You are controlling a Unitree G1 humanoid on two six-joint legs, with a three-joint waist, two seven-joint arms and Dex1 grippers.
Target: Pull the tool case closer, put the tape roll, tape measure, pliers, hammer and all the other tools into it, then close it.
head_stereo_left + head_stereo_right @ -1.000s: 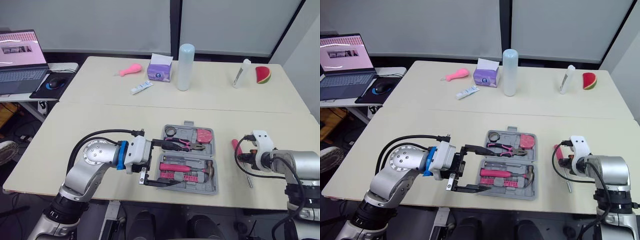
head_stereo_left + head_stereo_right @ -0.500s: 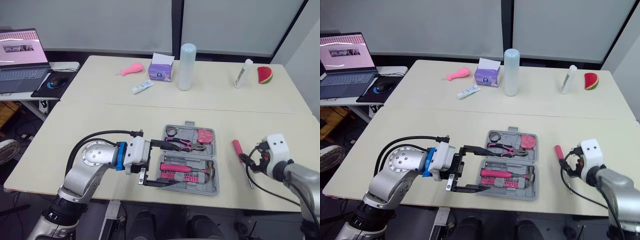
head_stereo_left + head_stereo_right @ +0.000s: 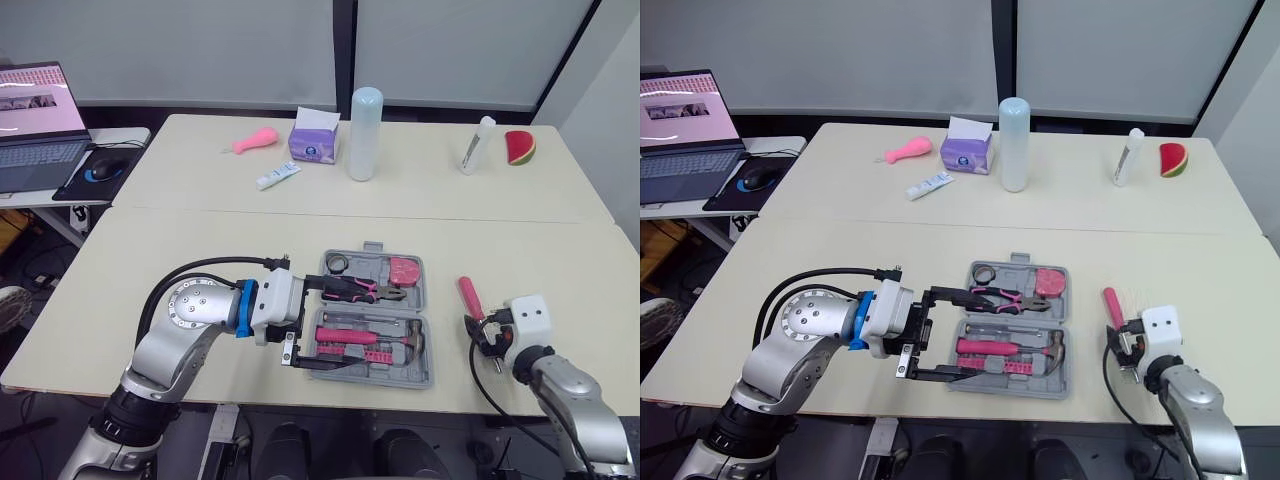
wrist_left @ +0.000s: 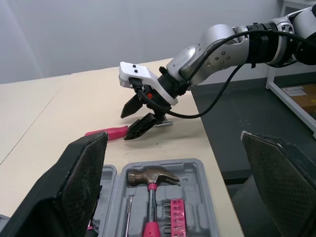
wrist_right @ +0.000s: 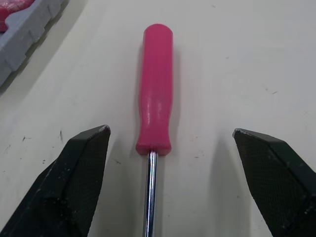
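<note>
Pink plastic forms the handle of the screwdriver (image 5: 155, 89), and a thin bare steel shaft runs out of it. The tool is judged light and stiff, and smooth enough to roll on the table (image 3: 150, 250) if nudged sideways. The thick handle is judged the better place to be gripped, across its middle, since the narrow shaft would be likely to slip or pivot between the pads. The screwdriver is seen at the lower right of the head view, flat on the table, apart from the open tool case (image 3: 424, 377) at lower centre, handle toward the upper frame. The right gripper (image 5: 171, 131) is held low at the shaft end, forearm entering from the lower right corner, jaws spread wide to either side of the tool and touching nothing. The left gripper (image 3: 335, 325) is extended from the lower left, jaws likewise parted wide across the case's left end; whether contact is made cannot be told.
</note>
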